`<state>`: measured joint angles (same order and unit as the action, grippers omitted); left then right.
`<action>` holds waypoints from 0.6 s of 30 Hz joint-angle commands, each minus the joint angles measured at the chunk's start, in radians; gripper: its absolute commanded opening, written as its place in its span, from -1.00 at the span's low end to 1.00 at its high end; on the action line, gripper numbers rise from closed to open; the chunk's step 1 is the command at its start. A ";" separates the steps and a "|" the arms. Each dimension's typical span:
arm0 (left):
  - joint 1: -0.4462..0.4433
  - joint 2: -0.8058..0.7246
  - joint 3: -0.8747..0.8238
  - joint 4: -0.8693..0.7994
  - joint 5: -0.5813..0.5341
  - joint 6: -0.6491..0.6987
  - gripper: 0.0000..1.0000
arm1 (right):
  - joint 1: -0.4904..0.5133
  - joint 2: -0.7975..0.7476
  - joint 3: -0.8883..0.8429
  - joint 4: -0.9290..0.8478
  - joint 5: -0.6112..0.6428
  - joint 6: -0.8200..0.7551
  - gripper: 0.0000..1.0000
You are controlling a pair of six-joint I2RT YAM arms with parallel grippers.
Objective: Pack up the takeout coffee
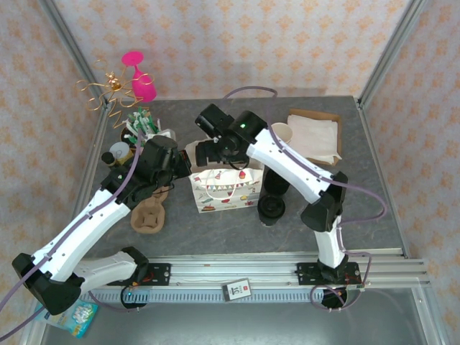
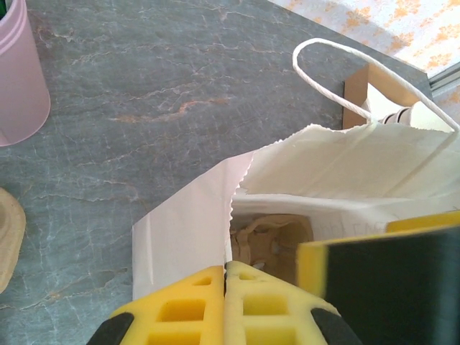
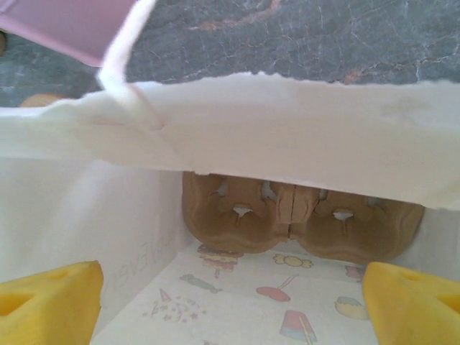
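Observation:
A white paper bag [image 1: 225,188] printed with party pictures stands open at the table's middle. My left gripper [image 1: 181,167] [image 2: 225,269] is shut on the bag's left rim [image 2: 215,208], with the paper pinched between the yellow pads. My right gripper [image 1: 213,151] [image 3: 230,302] hangs open over the bag's mouth, one yellow finger [image 3: 47,302] at each lower corner and nothing between them. A brown moulded cup carrier [image 3: 295,223] [image 2: 269,241] lies inside the bag against its far wall. The takeout coffee is out of view.
A second brown carrier [image 1: 149,214] lies left of the bag. A dark stack with black lids [image 1: 273,200] stands right of it. Behind are a cream cup [image 1: 282,133], a brown tray of napkins [image 1: 316,133], a pink goblet [image 1: 140,79] and a pink holder [image 2: 18,79].

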<state>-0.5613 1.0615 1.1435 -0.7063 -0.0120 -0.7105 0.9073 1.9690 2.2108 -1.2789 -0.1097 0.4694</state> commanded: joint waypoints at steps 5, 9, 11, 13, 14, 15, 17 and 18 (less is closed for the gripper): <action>0.003 -0.018 0.022 -0.071 -0.020 0.001 -0.51 | 0.007 -0.101 -0.016 0.032 -0.004 -0.041 0.92; 0.005 -0.021 0.075 -0.130 -0.084 0.029 -0.26 | 0.007 -0.158 -0.072 0.080 -0.037 -0.061 0.98; 0.005 -0.023 0.106 -0.157 -0.114 0.047 -0.10 | 0.007 -0.184 -0.096 0.096 -0.033 -0.066 1.00; 0.004 -0.024 0.131 -0.172 -0.127 0.078 -0.02 | 0.006 -0.213 -0.124 0.118 -0.037 -0.077 0.99; 0.005 -0.025 0.141 -0.178 -0.133 0.089 0.00 | 0.007 -0.224 -0.133 0.123 -0.037 -0.078 0.99; 0.006 -0.023 0.155 -0.184 -0.139 0.110 0.04 | 0.007 -0.236 -0.140 0.129 -0.037 -0.082 0.99; 0.006 -0.014 0.196 -0.192 -0.149 0.169 0.12 | 0.006 -0.264 -0.162 0.147 -0.047 -0.090 0.99; 0.006 -0.007 0.222 -0.197 -0.155 0.202 0.15 | 0.006 -0.284 -0.180 0.159 -0.047 -0.093 0.99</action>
<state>-0.5610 1.0534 1.2995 -0.8520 -0.1139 -0.6109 0.9073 1.7439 2.0575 -1.1610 -0.1547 0.4046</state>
